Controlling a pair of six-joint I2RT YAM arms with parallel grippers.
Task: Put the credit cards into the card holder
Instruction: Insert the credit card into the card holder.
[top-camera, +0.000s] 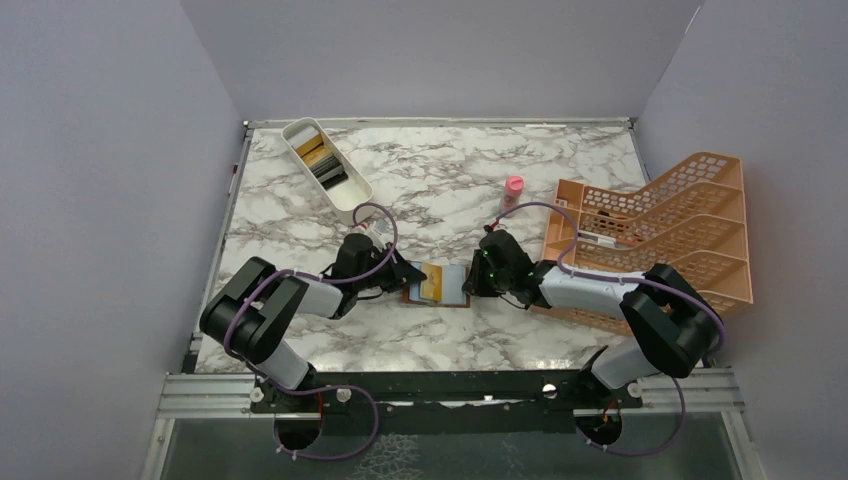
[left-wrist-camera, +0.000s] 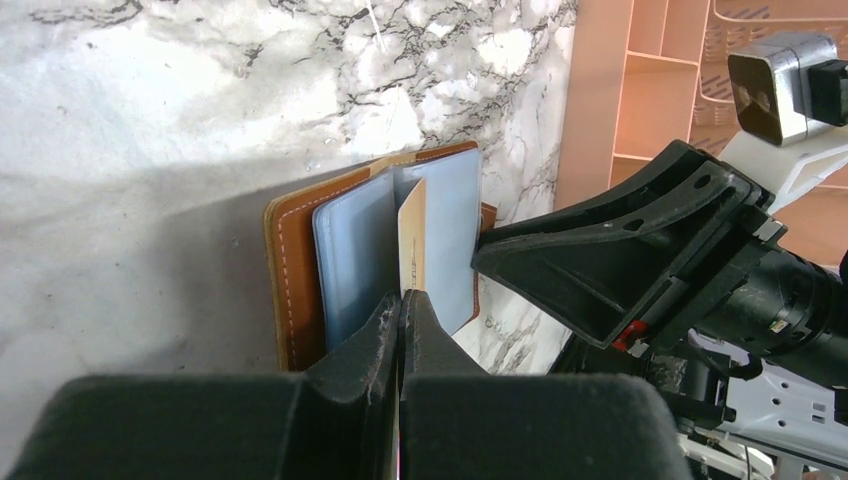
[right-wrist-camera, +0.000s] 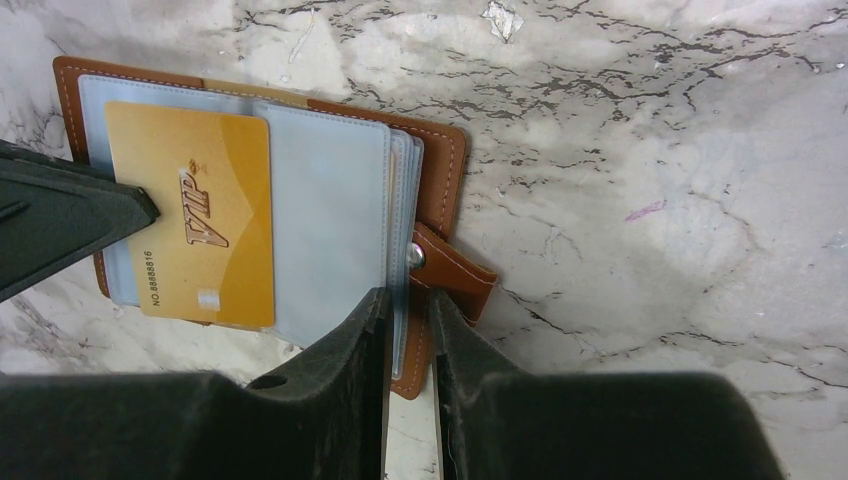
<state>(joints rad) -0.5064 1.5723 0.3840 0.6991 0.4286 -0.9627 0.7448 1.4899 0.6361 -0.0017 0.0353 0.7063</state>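
The card holder (top-camera: 450, 287), a brown wallet, lies open on the marble table with its blue-grey sleeves up. My left gripper (top-camera: 408, 272) is shut on a yellow-gold VIP credit card (top-camera: 432, 284). In the left wrist view the card (left-wrist-camera: 411, 240) lies slightly tilted over a sleeve of the card holder (left-wrist-camera: 295, 270), pinched at my left gripper (left-wrist-camera: 402, 300). My right gripper (top-camera: 470, 283) is shut on the holder's right edge. In the right wrist view my right gripper (right-wrist-camera: 408, 305) pinches sleeves and brown cover (right-wrist-camera: 440, 180), and the card (right-wrist-camera: 205, 220) lies partly over a sleeve.
A white oblong tray (top-camera: 347, 205) at the back left holds more yellow and dark cards (top-camera: 318, 160). An orange lattice rack (top-camera: 660, 225) stands at the right, close behind my right arm. A small pink-capped bottle (top-camera: 513, 190) stands beside it.
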